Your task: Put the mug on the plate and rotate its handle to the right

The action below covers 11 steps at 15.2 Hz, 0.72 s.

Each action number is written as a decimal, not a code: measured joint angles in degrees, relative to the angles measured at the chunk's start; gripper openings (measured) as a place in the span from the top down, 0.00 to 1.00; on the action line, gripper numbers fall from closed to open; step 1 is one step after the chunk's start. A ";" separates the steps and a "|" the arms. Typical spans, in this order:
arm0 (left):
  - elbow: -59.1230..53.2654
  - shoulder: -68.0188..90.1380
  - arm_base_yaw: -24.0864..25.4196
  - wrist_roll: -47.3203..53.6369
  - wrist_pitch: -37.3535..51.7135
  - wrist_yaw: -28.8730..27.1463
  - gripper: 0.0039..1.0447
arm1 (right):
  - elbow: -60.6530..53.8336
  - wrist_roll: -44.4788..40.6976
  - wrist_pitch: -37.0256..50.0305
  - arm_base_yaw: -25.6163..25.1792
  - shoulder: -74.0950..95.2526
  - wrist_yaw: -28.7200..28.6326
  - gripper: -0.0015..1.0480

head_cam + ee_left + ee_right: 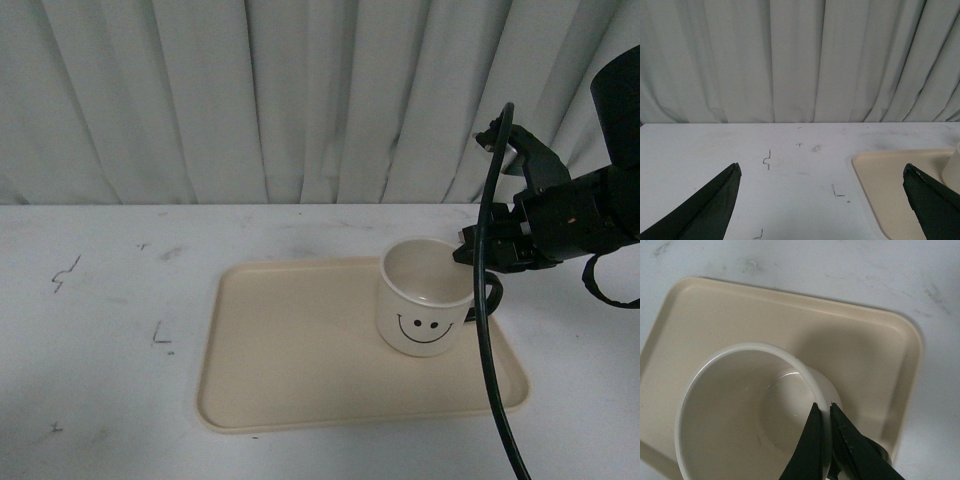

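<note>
The cream mug (pixel 425 305) with a black smiley face towards the camera stands upright on the right part of the beige plate (pixel 300 350). Its black handle (pixel 492 293) points right, partly behind a cable. My right gripper (pixel 468 256) comes in from the right and is shut on the mug's rim beside the handle. In the right wrist view one finger is inside the mug (pixel 740 410) and one outside, with the gripper (pixel 823 409) pinching the wall over the plate (pixel 855 340). My left gripper (pixel 821 171) hangs open over bare table, left of the plate's corner (pixel 900 185).
The white table (pixel 100 330) carries small pen marks (pixel 162 338) left of the plate. A pleated grey curtain (pixel 250 100) closes off the back. A black cable (pixel 487 340) hangs down across the plate's right edge in the front view.
</note>
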 joint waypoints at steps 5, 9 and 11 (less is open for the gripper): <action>0.00 0.00 0.00 0.00 0.00 0.00 0.06 | 1.29 0.50 0.50 0.74 0.59 1.42 0.52; 0.00 0.00 0.00 0.00 0.00 0.00 0.06 | 1.09 3.06 6.64 1.64 -5.62 4.76 0.09; 0.00 0.00 0.00 0.00 0.00 0.00 0.06 | -3.87 4.57 13.66 1.73 -13.55 9.09 0.07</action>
